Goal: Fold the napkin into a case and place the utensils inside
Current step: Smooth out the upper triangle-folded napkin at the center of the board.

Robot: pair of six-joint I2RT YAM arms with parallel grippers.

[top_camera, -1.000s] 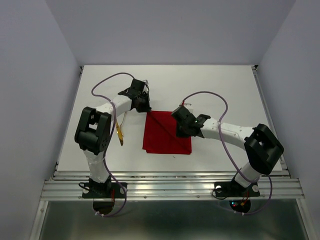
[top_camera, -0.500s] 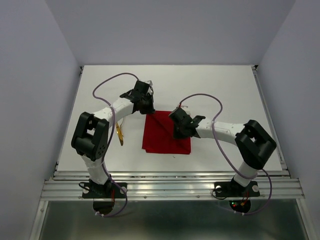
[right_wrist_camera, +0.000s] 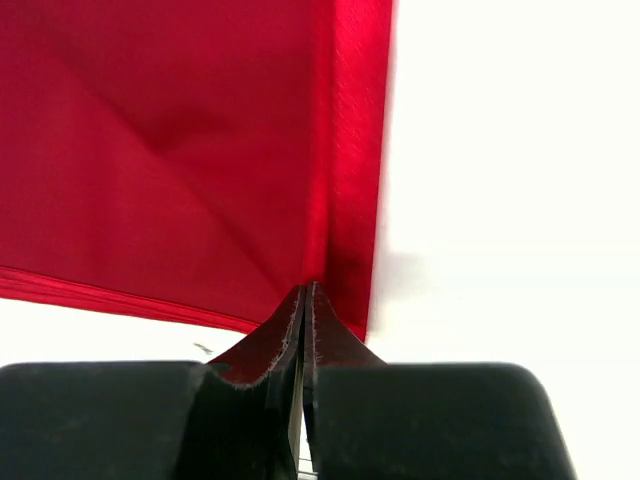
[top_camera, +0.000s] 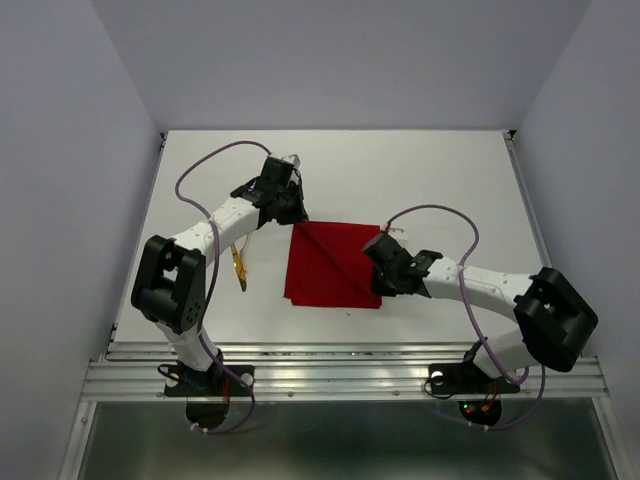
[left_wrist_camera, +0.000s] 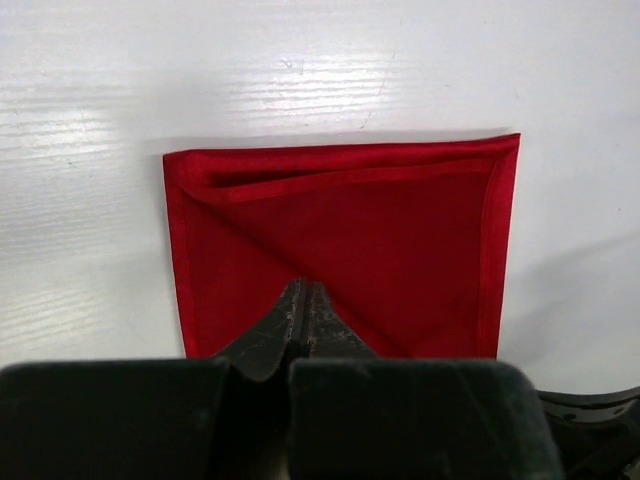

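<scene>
The red napkin (top_camera: 330, 265) lies flat on the white table as a folded square with a diagonal crease. My left gripper (top_camera: 293, 215) is shut at its far left corner; in the left wrist view its tips (left_wrist_camera: 305, 288) hang over the cloth (left_wrist_camera: 340, 220) with nothing between them. At the napkin's near right corner my right gripper (top_camera: 380, 288) is also shut. In the right wrist view its tips (right_wrist_camera: 305, 292) rest on the hem (right_wrist_camera: 350, 200), and no cloth shows between the jaws. Of the utensils, a gold knife (top_camera: 238, 266) lies left of the napkin under the left arm.
The left arm's forearm (top_camera: 225, 220) arches over the knife. The right arm's forearm (top_camera: 480, 283) stretches low across the table right of the napkin. Grey walls close in the table on three sides.
My right gripper has slid from the middle of the napkin's right part toward its near right corner, its elbow swinging right. The left gripper has risen at the far left corner.
</scene>
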